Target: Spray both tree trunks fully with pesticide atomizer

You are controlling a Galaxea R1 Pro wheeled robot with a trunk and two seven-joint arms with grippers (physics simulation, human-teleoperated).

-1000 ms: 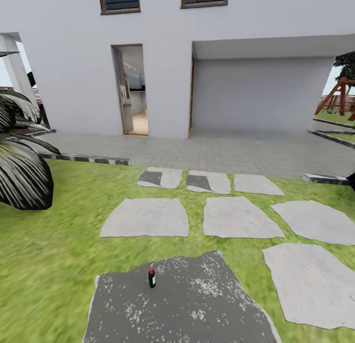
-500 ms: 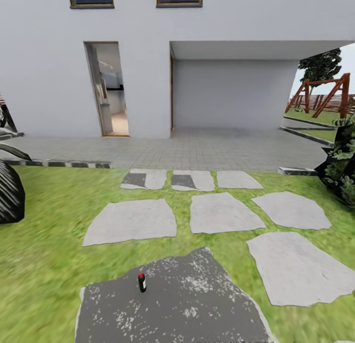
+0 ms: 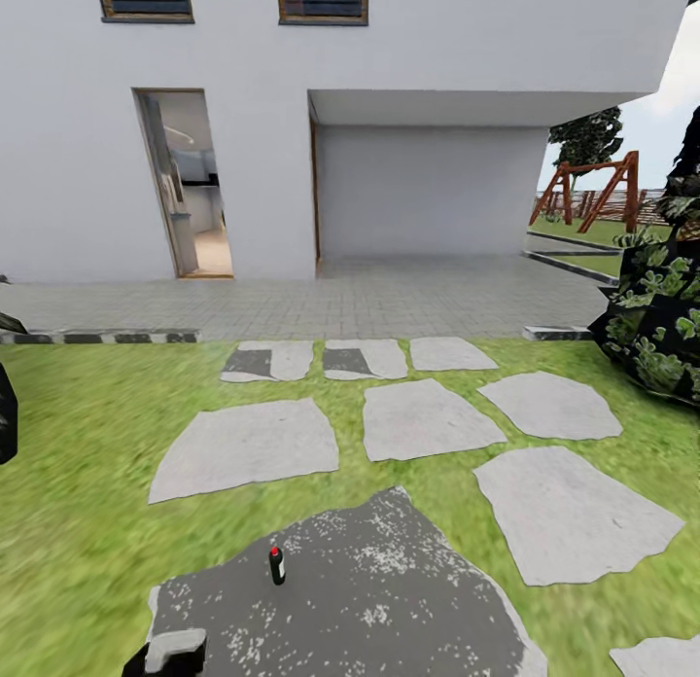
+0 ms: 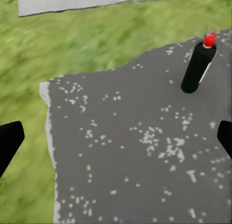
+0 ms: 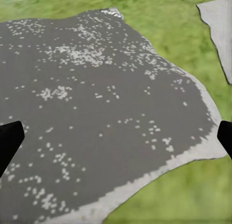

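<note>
Dark-grey and slim, the pesticide atomizer (image 3: pixel 277 566) stands upright on the dark speckled paving slab (image 3: pixel 389 609), well in from its far edge and toward its left side, with lawn (image 3: pixel 78 521) beyond that edge. In the left wrist view the bottle (image 4: pixel 198 64) shows a red dot on its cap and a pale strip down its side. It looks like rigid plastic or metal, so it should be stiff under pressure and probably light, but a smooth round body this narrow could turn or slide between flat pads, and a tall thing on a small base would tip at a sideways nudge. A sound hold would be around the middle of the cylinder, fingers on opposite sides, leaving the cap and nozzle free for spraying. The left end effector (image 4: pixel 116 142) is spread wide, its two dark fingertips (image 4: pixel 9 139) at either border of its wrist view and nothing between them; the atomizer sits ahead of it, off toward one finger. The right end effector (image 5: pixel 116 137) is likewise spread and empty, over the same slab's (image 5: pixel 96 113) edge.
</note>
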